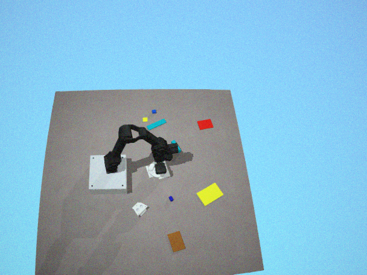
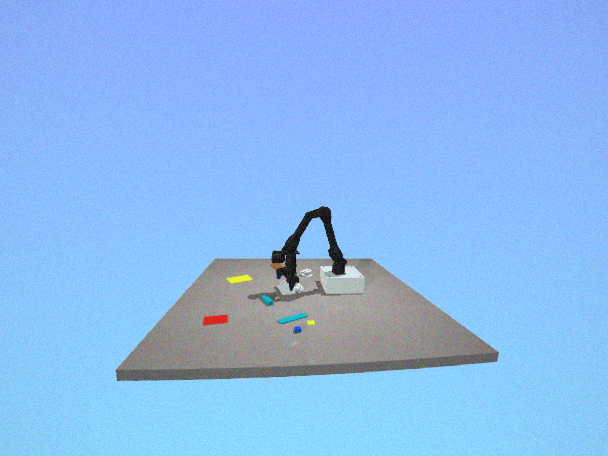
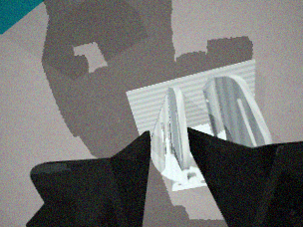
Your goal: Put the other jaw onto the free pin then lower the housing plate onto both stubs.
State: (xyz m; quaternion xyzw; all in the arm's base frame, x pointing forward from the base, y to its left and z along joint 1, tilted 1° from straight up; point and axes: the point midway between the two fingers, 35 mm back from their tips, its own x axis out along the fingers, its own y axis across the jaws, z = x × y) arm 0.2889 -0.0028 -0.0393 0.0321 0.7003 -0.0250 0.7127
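Observation:
The white base (image 1: 149, 173) (image 3: 147, 107) lies under the arm's hand; its ribbed end shows in the wrist view. My gripper (image 2: 292, 287) (image 3: 166, 133) points down over it and is shut on a white curved jaw (image 3: 170, 149). The other white jaw (image 3: 234, 107) is to its right in the wrist view, over the base, partly behind the right finger. The pins and the gear teeth cannot be made out. The white housing plate (image 1: 139, 208) (image 2: 306, 272) lies apart from the base, with small round features on it.
A teal block (image 1: 174, 142) (image 2: 267, 300) (image 3: 15, 14) lies close to the hand. A dark blue block (image 1: 171, 198), a yellow sheet (image 1: 210, 194) (image 2: 239, 279), a brown sheet (image 1: 176, 241), a red sheet (image 1: 205, 124) (image 2: 215, 319) and a teal strip (image 1: 156, 124) (image 2: 292, 318) lie around.

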